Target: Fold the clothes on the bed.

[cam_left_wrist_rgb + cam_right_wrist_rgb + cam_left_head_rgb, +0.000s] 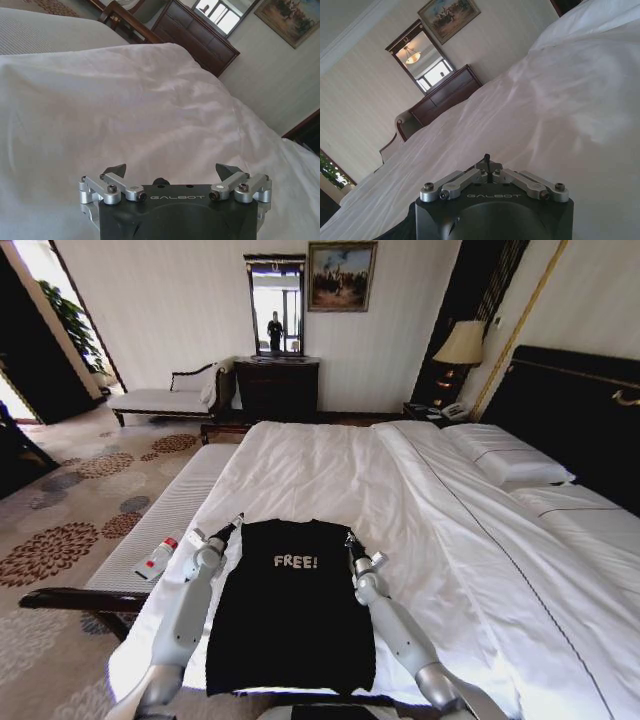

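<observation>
The black T-shirt [290, 615] with white "FREE!" lettering lies flat at the near end of the white bed [400, 500], collar toward the far side. My left gripper [236, 521] is at the shirt's far left corner. In the left wrist view it [171, 172] is open over bare sheet, with nothing between its fingers [118, 171]. My right gripper [349, 540] is at the shirt's far right corner. In the right wrist view it [487, 160] is shut, fingertips together above the sheet, with no cloth visible between them. A dark strip of shirt [395, 231] shows beside its body.
A long white-cushioned bench [170, 510] runs along the bed's left side, with a small red-and-white object [157, 558] on it. Pillows [510, 455] and a dark headboard [580, 410] are on the right. A dresser [277, 388], chaise [165, 398] and lamp [460, 343] stand far behind.
</observation>
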